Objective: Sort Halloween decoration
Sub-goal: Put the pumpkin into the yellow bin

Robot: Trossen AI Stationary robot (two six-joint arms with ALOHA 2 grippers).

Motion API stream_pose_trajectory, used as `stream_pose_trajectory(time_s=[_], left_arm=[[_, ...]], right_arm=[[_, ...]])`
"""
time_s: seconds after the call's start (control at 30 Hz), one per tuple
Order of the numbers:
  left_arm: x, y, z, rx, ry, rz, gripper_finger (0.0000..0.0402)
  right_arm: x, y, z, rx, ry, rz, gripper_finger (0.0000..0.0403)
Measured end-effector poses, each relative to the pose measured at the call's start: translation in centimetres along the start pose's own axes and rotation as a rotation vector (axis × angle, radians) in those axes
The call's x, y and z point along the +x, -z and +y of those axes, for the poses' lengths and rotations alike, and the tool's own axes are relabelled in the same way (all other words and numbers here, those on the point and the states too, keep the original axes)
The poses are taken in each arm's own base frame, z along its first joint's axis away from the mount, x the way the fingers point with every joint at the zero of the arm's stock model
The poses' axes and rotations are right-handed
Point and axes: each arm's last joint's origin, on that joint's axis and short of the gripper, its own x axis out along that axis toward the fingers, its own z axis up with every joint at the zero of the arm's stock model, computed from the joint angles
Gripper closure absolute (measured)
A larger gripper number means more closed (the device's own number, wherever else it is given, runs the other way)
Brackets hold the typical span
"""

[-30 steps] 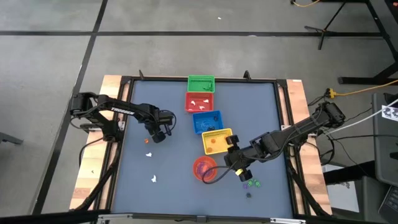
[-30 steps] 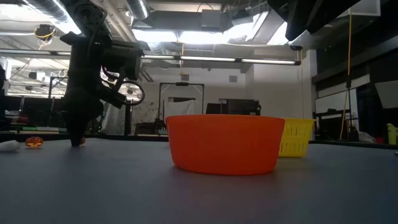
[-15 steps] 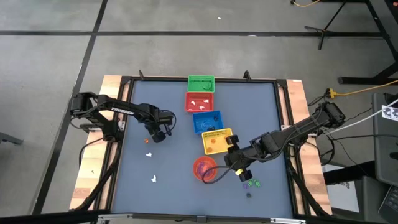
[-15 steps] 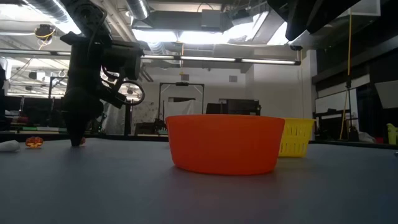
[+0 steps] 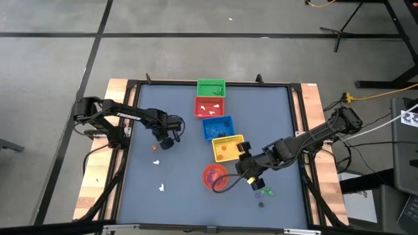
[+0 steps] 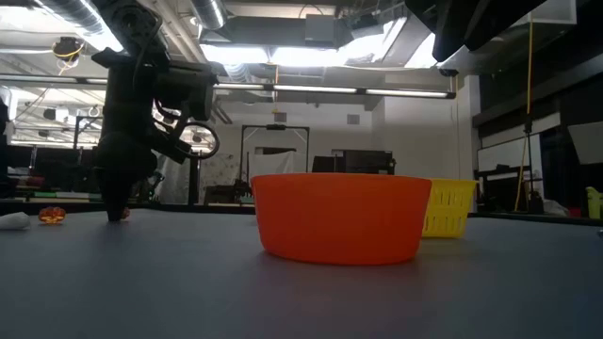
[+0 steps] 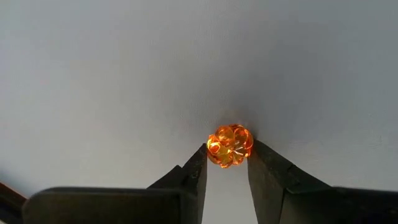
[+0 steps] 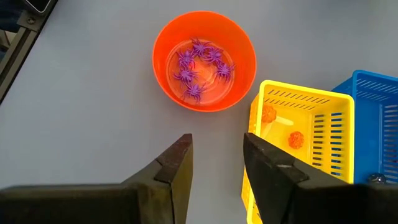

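Two arms out, one tiny pumpkin getting pinched

Left gripper (image 7: 228,163) is down on the blue-grey table (image 5: 183,170), its fingers touching either side of a little orange pumpkin trinket (image 7: 229,145) that sits on the tabletop. Right gripper (image 8: 217,163) hangs with fingers apart and nothing between them, to the right of the red-orange bowl (image 8: 204,60) with purple spiders (image 8: 199,67) in it, just beside the yellow basket (image 8: 298,143) holding orange bits. More trinkets lie loose: white ones (image 5: 157,162) on the left, green ones (image 5: 264,192) near the right arm.
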Motion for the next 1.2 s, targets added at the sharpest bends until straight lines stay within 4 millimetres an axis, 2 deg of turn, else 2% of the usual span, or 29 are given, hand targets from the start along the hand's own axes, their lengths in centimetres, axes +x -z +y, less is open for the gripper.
stream_pose_trajectory(time_s=[0.17, 0.27, 0.53, 0.73, 1.03, 1.2], left_arm=[[-0.6, -0.5, -0.2, 0.009, 0.002, -0.007, 0.0330], [-1.6, -1.7, -0.7, -0.001, 0.038, -0.083, 0.0330], [-3.6, -3.1, -1.0, -0.009, 0.075, -0.144, 0.0330], [-5.3, -4.3, -2.2, 0.005, 0.173, -0.233, 0.0330], [-7.9, -6.2, -5.6, 0.053, 0.402, -0.548, 0.0330], [-9.6, -6.7, -7.6, 0.051, 0.462, -0.772, 0.0330]], right_arm=[[0.0, 0.0, 0.0, 0.000, 0.000, 0.000, 0.0262], [0.0, 0.0, 0.0, 0.000, 0.000, 0.000, 0.0262], [0.0, 0.0, 0.0, 0.000, 0.000, 0.001, 0.0262], [0.0, 0.0, 0.0, 0.000, 0.000, 0.001, 0.0262], [0.0, 0.0, 0.0, 0.000, 0.000, 0.002, 0.0262], [0.0, 0.0, 0.0, 0.000, 0.000, 0.002, 0.0262]])
